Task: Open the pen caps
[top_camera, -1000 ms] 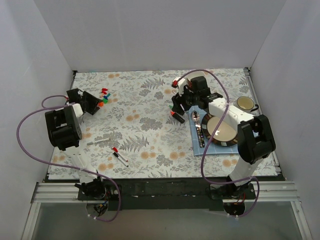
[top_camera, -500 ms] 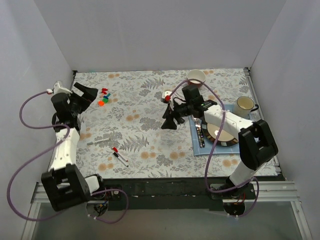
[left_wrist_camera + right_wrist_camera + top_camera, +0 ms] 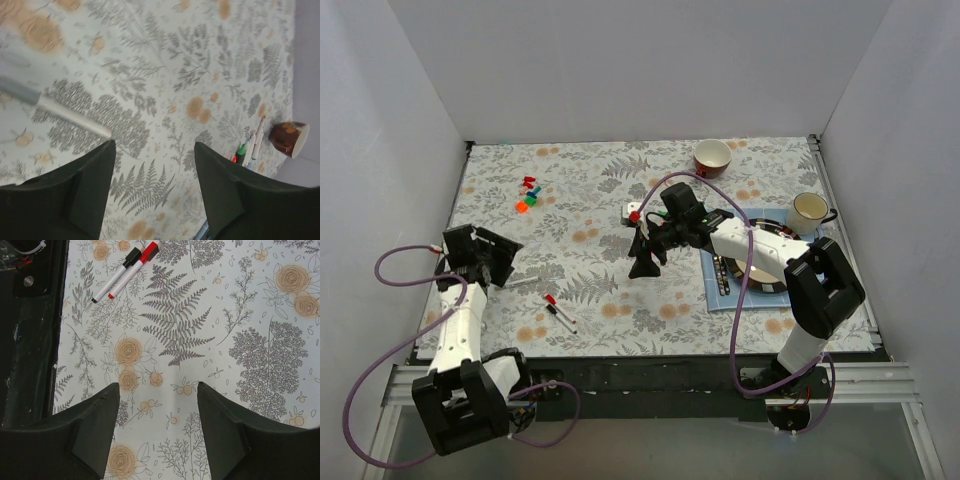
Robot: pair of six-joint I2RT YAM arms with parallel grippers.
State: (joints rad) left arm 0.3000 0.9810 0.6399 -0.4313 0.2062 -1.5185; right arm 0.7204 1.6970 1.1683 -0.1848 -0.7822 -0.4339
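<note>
Over tablecloth (image 3: 590,190), left end effector (image 3: 153,144) retreated, right end effector (image 3: 157,385) at about the same height, both agape.

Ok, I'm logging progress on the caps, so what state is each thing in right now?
left gripper, open, empty
right gripper, open, empty
red-capped pen, cap on, lying flat
black-capped pen, cap on, lying flat
loose caps, loose, clustered together
bowl, upright
mug, upright
</note>
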